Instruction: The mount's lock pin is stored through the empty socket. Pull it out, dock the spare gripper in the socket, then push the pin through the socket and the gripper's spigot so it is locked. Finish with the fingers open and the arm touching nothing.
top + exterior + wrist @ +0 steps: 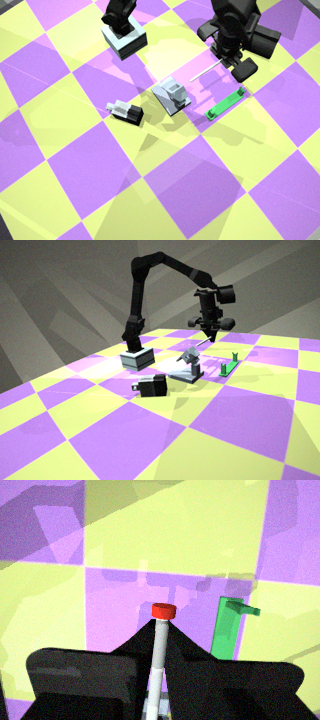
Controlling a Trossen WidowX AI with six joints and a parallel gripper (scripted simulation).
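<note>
My gripper (224,62) (212,339) (159,624) is shut on the lock pin, near its red head. The white lock pin (205,71) (203,341) (159,655) is clear of the socket, in the air; its free end points toward the mount and slopes down. The grey mount's socket (176,89) (191,355) is tilted on a post above its base plate (161,96) (180,376), and its opening is empty. The spare gripper (126,112) (152,385), a black and pale grey block with a light spigot (109,106) (134,386), lies on the floor beside the mount.
A green rack (224,104) (230,368) (226,635) with an upright at each end stands on the floor beside the mount, near my gripper. The arm's pale base block (134,43) (138,360) stands behind the mount.
</note>
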